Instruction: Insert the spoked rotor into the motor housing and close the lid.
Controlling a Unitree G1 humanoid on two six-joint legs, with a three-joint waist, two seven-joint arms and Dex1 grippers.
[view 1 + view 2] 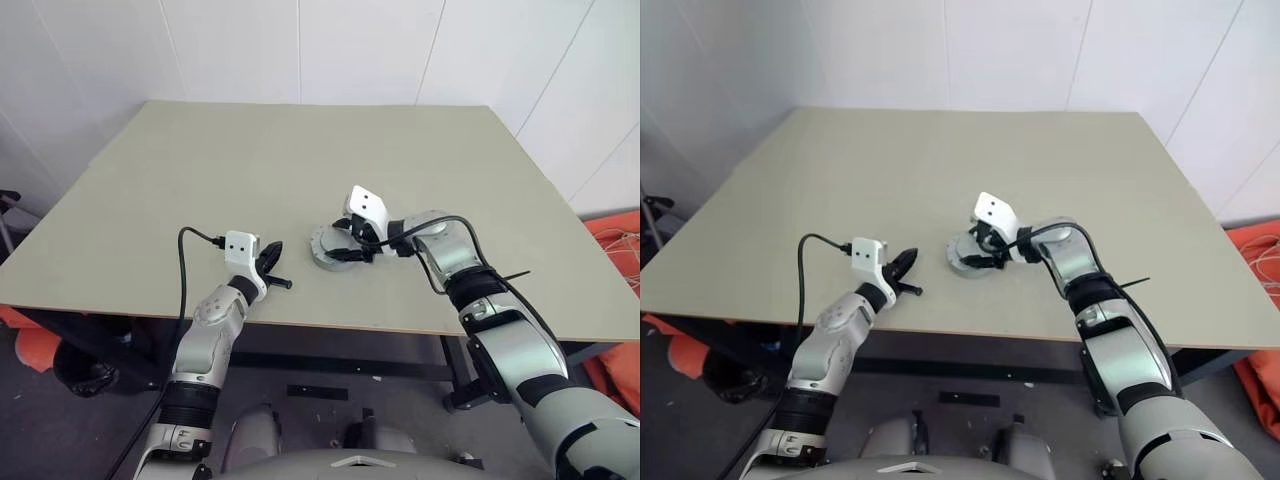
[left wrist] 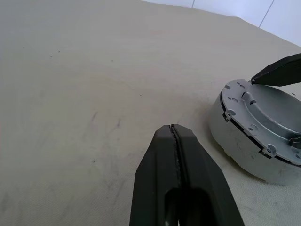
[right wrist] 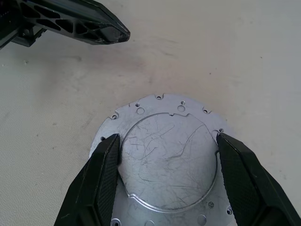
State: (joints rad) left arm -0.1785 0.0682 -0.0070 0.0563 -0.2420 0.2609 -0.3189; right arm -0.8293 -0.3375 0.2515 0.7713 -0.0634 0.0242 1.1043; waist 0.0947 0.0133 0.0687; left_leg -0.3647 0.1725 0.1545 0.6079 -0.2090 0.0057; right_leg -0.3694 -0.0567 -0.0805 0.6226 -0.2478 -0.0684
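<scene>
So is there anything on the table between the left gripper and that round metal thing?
No, just bare table separates the shut left gripper from the motor housing, as the left eye view shows.

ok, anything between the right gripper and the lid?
Nothing visible. The right gripper has its fingers either side of the raised centre of the lid, which sits on the motor housing. The shut left gripper sits apart, off to the side.

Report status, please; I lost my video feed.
Left gripper shut, empty, beside the motor housing. Right gripper gripping the lid on the housing. Nothing in the way.
</scene>
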